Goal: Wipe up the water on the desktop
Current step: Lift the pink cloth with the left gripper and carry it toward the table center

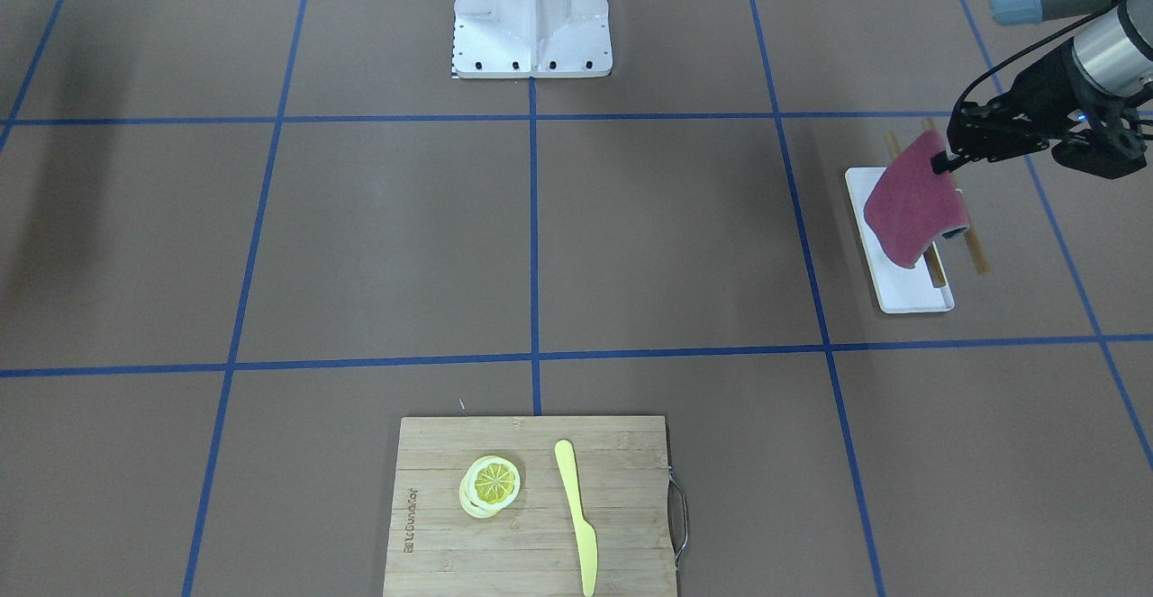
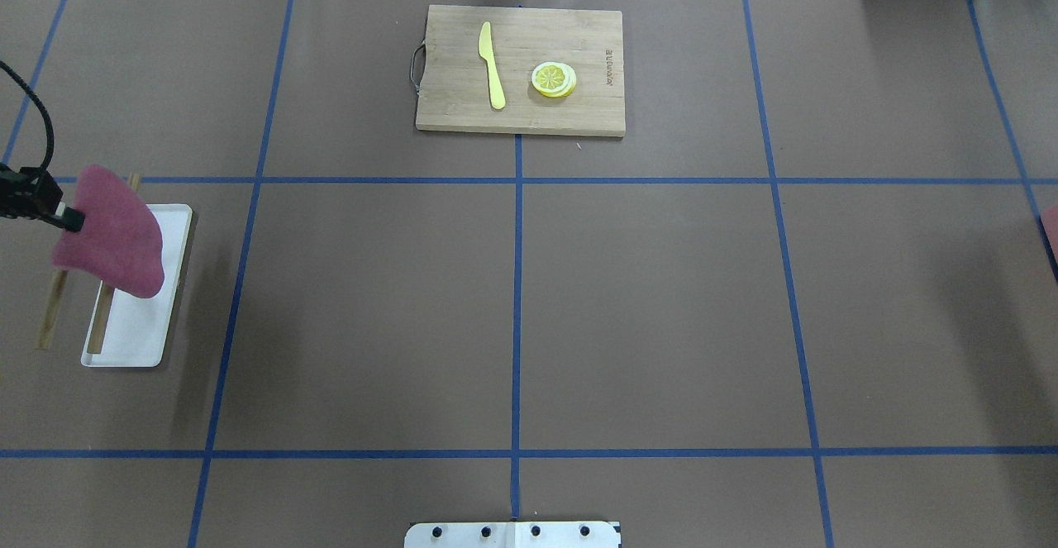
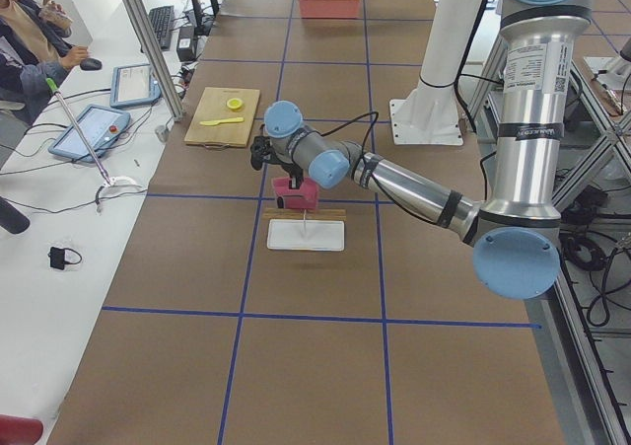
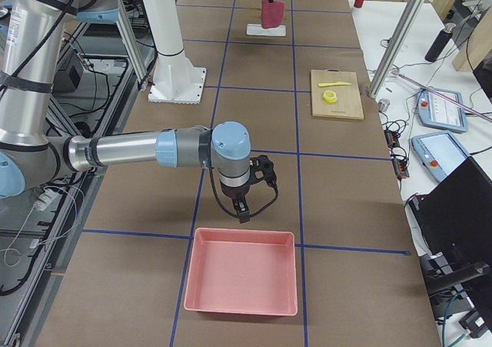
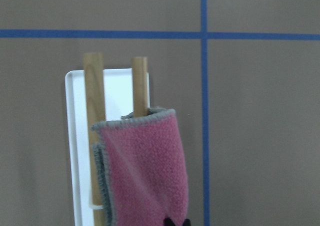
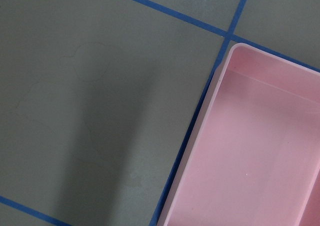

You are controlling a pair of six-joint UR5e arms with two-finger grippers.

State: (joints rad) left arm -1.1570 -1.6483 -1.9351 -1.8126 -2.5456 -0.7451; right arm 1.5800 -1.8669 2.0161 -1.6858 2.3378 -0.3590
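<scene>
The desktop (image 2: 645, 308) is a matte brown surface with blue tape lines. No water shows clearly on it. Faint curved marks (image 6: 85, 65) show on it in the right wrist view. My left gripper (image 1: 946, 163) is shut on the top edge of a pink cloth (image 1: 912, 210), which hangs above a white tray (image 1: 910, 295) at the robot's far left. The cloth (image 5: 145, 171) hangs folded in the left wrist view, with the fingertips (image 5: 170, 221) at the bottom edge. My right gripper (image 4: 242, 212) points down beside a pink bin (image 4: 242, 270). I cannot tell whether it is open or shut.
Two wooden sticks (image 5: 95, 85) are held up above the white tray (image 2: 132, 325). A bamboo cutting board (image 2: 446, 110) at the far middle carries a yellow knife (image 2: 492, 64) and lemon slices (image 2: 554, 79). The robot's white base (image 1: 531, 16) stands at the near middle edge.
</scene>
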